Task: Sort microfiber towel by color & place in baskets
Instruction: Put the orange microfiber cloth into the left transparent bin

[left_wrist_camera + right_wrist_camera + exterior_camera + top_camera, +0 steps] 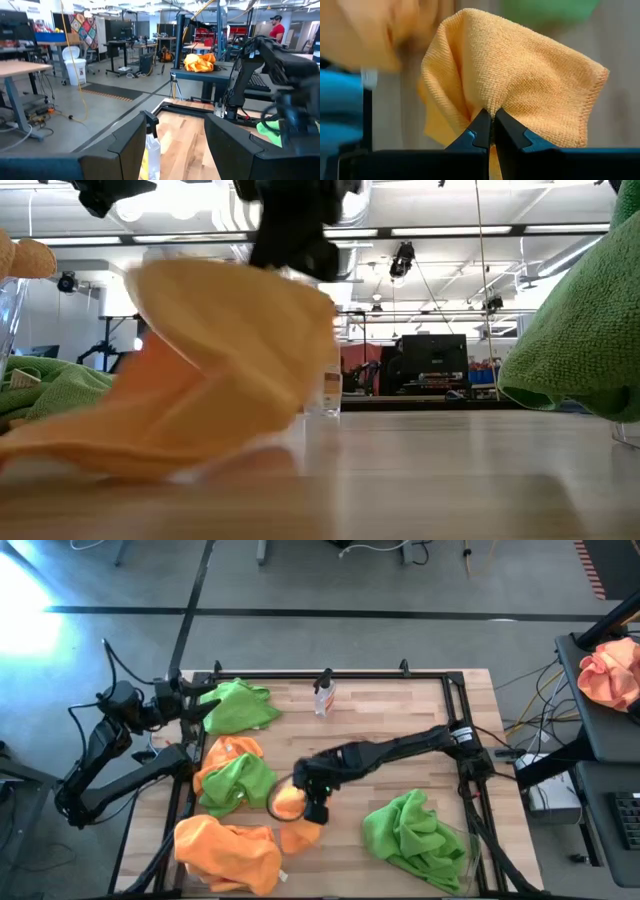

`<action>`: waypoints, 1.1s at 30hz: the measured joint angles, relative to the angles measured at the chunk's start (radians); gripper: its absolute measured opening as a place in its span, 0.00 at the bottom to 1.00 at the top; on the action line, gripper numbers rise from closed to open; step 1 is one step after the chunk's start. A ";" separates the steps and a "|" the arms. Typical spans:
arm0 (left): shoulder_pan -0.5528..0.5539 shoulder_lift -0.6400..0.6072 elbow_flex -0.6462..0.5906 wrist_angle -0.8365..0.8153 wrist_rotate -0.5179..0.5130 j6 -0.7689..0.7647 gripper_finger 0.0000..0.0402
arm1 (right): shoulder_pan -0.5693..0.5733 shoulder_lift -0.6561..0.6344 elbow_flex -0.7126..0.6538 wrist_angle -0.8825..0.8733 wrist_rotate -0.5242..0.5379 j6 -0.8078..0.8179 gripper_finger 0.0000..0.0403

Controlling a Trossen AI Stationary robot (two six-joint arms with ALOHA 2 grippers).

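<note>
My right gripper (312,808) hangs over the middle of the table, shut on an orange microfiber towel (290,804). My left gripper (175,145) waits open and level at the far left edge, touching nothing. A green towel (240,705) lies at the far left. A mixed orange and green heap (235,778) lies left of centre. An orange pile (230,855) sits at the near left. A green pile (415,832) sits at the near right, in what looks like a clear basket (470,862). My right gripper pinches a raised fold (492,107) of the orange towel between its two fingertips (481,131), slanting down from the table's right side. The cloth bunches up at the pinch and drapes below. Its lower end (150,450) still lies on the table.
A small clear spray bottle (323,695) stands at the far middle. A black frame (455,680) runs along the table's edges. A peach-orange cloth bundle (612,675) lies on a side stand off the table's right. Bare wood (400,715) shows between the bottle and the right arm.
</note>
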State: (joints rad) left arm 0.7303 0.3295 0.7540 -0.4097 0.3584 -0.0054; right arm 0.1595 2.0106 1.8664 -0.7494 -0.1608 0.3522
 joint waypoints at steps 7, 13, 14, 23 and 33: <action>0.000 -0.055 0.000 -0.014 -0.009 0.011 0.46 | -0.073 0.000 0.160 -0.002 0.167 -0.053 0.02; 0.000 -0.081 0.000 -0.018 -0.010 0.015 0.46 | -0.104 0.000 0.233 -0.002 0.264 -0.053 0.02; 0.000 -0.082 0.000 -0.018 -0.011 0.019 0.46 | -0.106 0.000 0.240 -0.002 0.287 -0.057 0.02; 0.000 -0.067 0.000 -0.017 -0.117 0.075 0.46 | -0.106 0.000 0.247 0.050 0.268 -0.083 0.02; 0.000 -0.033 0.000 -0.012 -0.141 0.075 0.46 | -0.066 0.009 0.246 0.125 0.256 -0.094 0.02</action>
State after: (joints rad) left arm 0.7303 0.2961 0.7544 -0.4213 0.2179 0.0700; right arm 0.0931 2.0199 2.1120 -0.6242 0.0956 0.2580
